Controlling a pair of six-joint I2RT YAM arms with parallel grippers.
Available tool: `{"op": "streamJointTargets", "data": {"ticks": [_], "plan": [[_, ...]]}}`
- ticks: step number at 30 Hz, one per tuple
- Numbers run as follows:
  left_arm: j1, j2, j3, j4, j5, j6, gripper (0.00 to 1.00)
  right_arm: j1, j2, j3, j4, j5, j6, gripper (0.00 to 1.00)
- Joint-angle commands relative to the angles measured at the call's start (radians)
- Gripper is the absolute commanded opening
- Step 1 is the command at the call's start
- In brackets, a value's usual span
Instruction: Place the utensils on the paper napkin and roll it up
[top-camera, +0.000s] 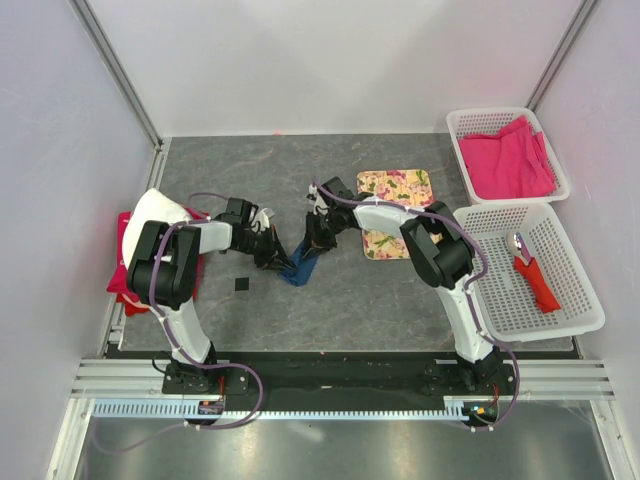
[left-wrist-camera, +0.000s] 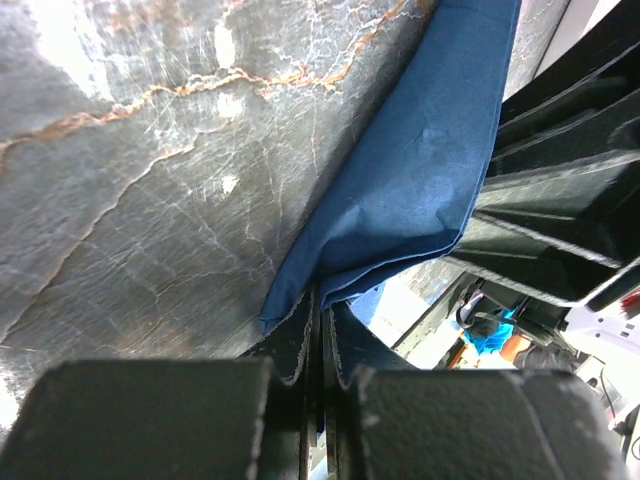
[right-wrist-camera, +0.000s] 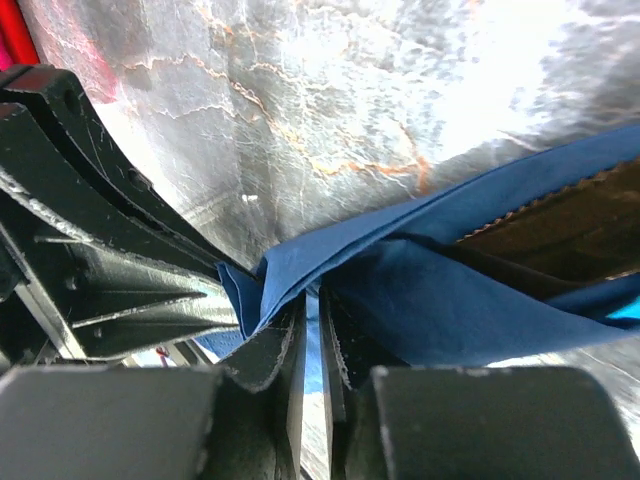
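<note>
**Here: both grippers meeting on the napkin at mid-tabletop**

My left gripper (left-wrist-camera: 320, 300) is closed tight on one edge of the dark-blue paper napkin (top-camera: 297, 270). My right gripper (right-wrist-camera: 308, 305) stands narrow, with a fold of the same napkin caught between its jaws. The napkin lies bunched and partly lifted on the grey marbled tabletop (top-camera: 370, 290), directly between the two gripper tips, which nearly touch. The utensils are not clearly visible. A bright-blue sliver (right-wrist-camera: 630, 310) shows at the napkin's far fold in the right wrist view, but I cannot tell what it is.

Beyond my right arm lies a floral mat (top-camera: 395, 215), and the arm covers its middle. At the right edge stand two white baskets. The far basket (top-camera: 500, 112) holds a pink cloth (top-camera: 510, 160). The near basket (top-camera: 495, 300) holds a red-handled tool (top-camera: 535, 280). A small black square (top-camera: 241, 285) sits near my left gripper. Red material (top-camera: 125, 260) lies under my left arm.
</note>
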Motion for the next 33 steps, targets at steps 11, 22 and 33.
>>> {"op": "streamJointTargets", "data": {"ticks": [11,22,33], "plan": [[0.008,0.037,0.021,-0.031,-0.110,0.034,0.02,-0.080,-0.064,0.023,-0.072,-0.004,-0.074,0.17],[0.008,0.039,0.022,-0.033,-0.103,0.040,0.02,-0.108,-0.022,-0.048,0.104,-0.122,0.078,0.13],[0.006,-0.030,0.031,-0.022,-0.055,0.053,0.02,-0.114,0.028,-0.143,0.157,-0.075,0.116,0.04]]}}
